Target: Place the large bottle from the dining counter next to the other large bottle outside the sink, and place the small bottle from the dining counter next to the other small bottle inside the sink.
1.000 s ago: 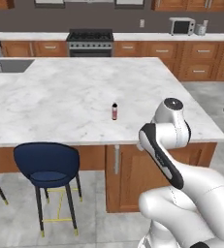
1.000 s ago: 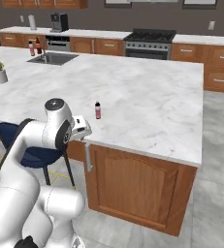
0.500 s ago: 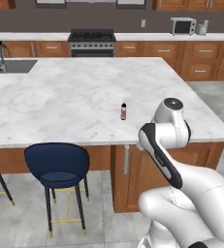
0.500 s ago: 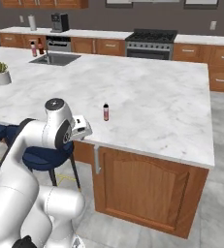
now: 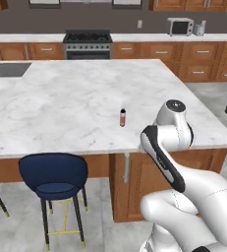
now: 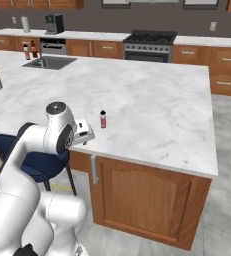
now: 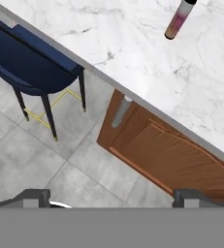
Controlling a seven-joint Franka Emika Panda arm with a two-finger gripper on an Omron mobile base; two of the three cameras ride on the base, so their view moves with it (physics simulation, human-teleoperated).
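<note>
Small bottle (image 5: 122,117) stood upright on the dining counter (image 5: 61,103), near the front edge, nothing touching it. Pale body, reddish band, dark cap. Same bottle seen in right base view (image 6: 103,119) and at top of hand view (image 7: 179,19). A brown long-necked bottle could be made out by the sink in right base view.

Claw (image 6: 85,135) sat at the counter's front edge, just left of the bottle, apart from it. Jaws fully spread, nothing held. Hand cam looked down past the counter lip onto a blue stool (image 7: 31,65), the wooden cabinet door (image 7: 167,155) and grey floor tiles.

Change noted: over the last sec. the counter came nearer and lower in both base views, so the base drove closer to the counter; things on it did not move. Bottle shifted only slightly relative to the arm. Arm pose looked unchanged; claw opening unchanged.

Sink (image 6: 49,62) lay at the far left end of the counter run, with two bottles (image 6: 29,50) standing beside it, one pinkish, the other darker brown.

Assessment: approach phase, nothing picked yet. Robot appeared to be lining up on the small bottle. Next step likely needs the arm raised and reached over the edge. Bottle is slim and light-looking; tipping risk on a side contact.
</note>
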